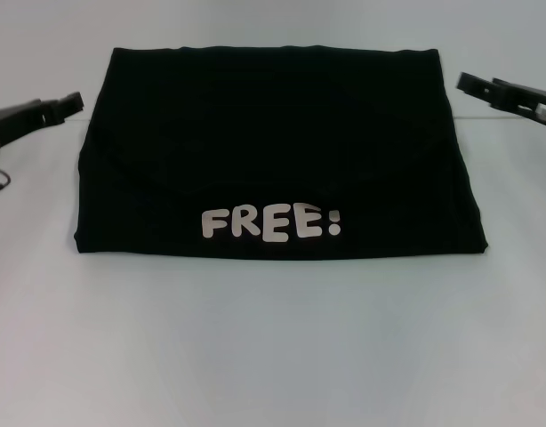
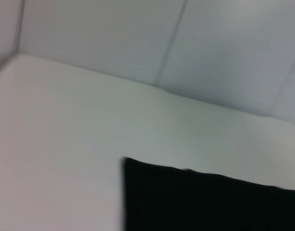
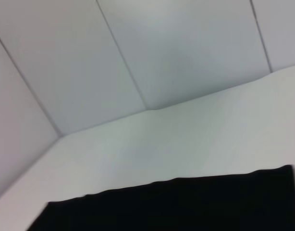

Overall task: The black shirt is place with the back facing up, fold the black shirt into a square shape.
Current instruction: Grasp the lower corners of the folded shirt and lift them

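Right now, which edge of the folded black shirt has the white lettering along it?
The near edge of the black shirt, closest to the robot: the white word FREE runs just above it. The far and side edges are plain black.

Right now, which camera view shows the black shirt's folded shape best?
The head view: the whole black shirt lies folded into a rough rectangle on the white table, "FREE:" lettering near its front edge. The left wrist view shows only one corner, the right wrist view only an edge strip.
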